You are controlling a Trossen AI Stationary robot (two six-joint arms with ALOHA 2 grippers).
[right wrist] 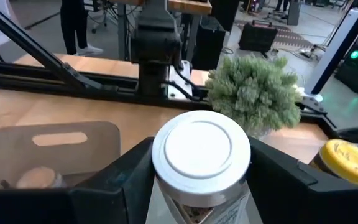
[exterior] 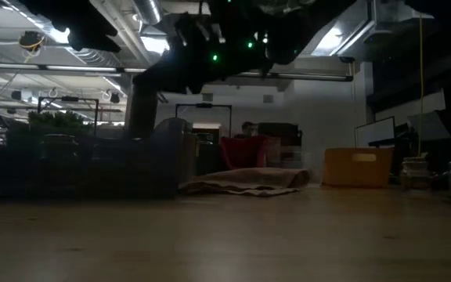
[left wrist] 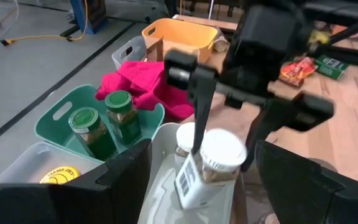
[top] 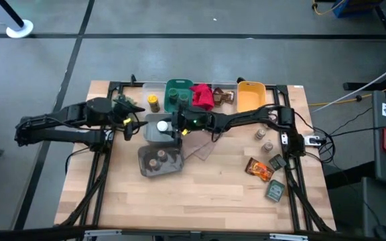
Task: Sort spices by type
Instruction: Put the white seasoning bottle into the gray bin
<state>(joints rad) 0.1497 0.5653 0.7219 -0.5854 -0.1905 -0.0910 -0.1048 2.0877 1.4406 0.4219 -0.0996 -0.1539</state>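
From the low view the near bins are only dark shapes. Centre of the overhead frame, the right gripper (top: 165, 126) has its jaws clamped on a white-lidded jar (right wrist: 201, 148), barcode label showing, over a grey bin (top: 151, 136). The left gripper (top: 137, 122) waits beside it, jaws wide.

1. We see a wooden table (top: 200, 194) under everything.
2. A red cloth (top: 202, 98) lies bunched at the far edge, between a green bin (top: 173, 87) and an orange bin (top: 250, 96).
3. A small bushy green plant (right wrist: 253, 93) stands near the left side.
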